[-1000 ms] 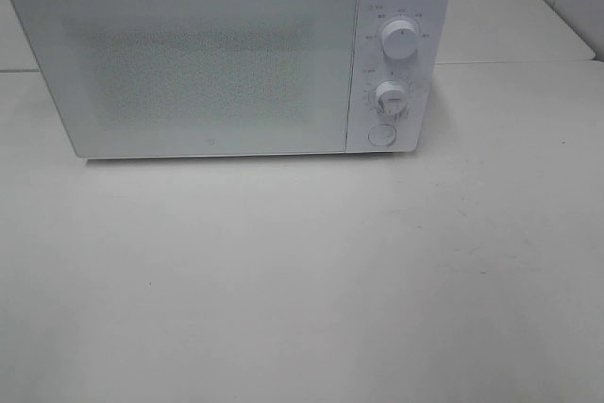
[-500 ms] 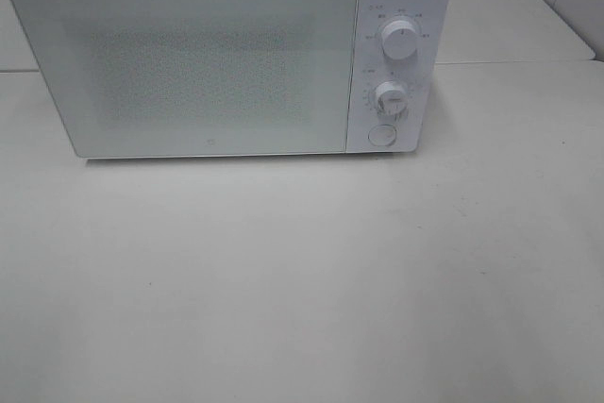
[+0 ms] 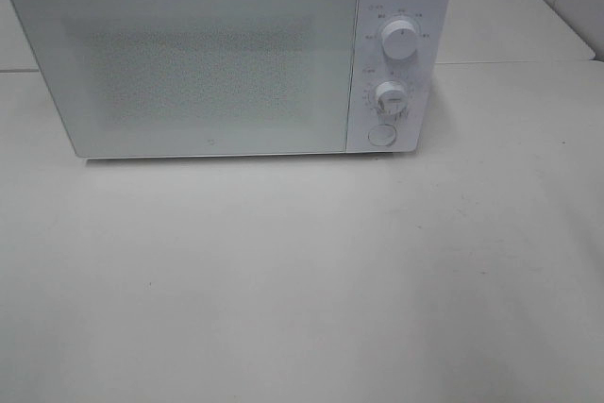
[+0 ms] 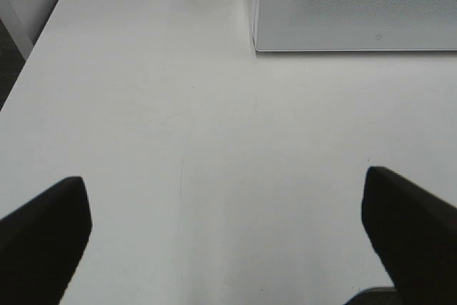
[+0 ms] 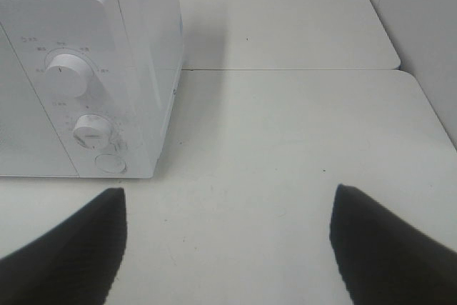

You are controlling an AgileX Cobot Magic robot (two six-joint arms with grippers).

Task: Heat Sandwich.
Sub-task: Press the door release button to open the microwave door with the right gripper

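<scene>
The sandwich is out of view in every frame. A white microwave [image 3: 226, 54] stands at the back of the table with its door [image 3: 189, 63] shut. Two knobs [image 3: 401, 40] and a round button [image 3: 381, 134] sit on its right panel. Neither gripper shows in the exterior high view. My left gripper [image 4: 225, 226] hangs open over bare table, near the microwave's front left corner [image 4: 257, 41]. The right gripper [image 5: 228, 237] is open too, above the table to the right of the microwave. Nothing lies between either pair of fingers.
The white table [image 3: 302, 290] stretches in front of the microwave. A second table surface [image 5: 285, 12] adjoins behind it, with a seam between. A wall [image 5: 421, 26] stands at the right.
</scene>
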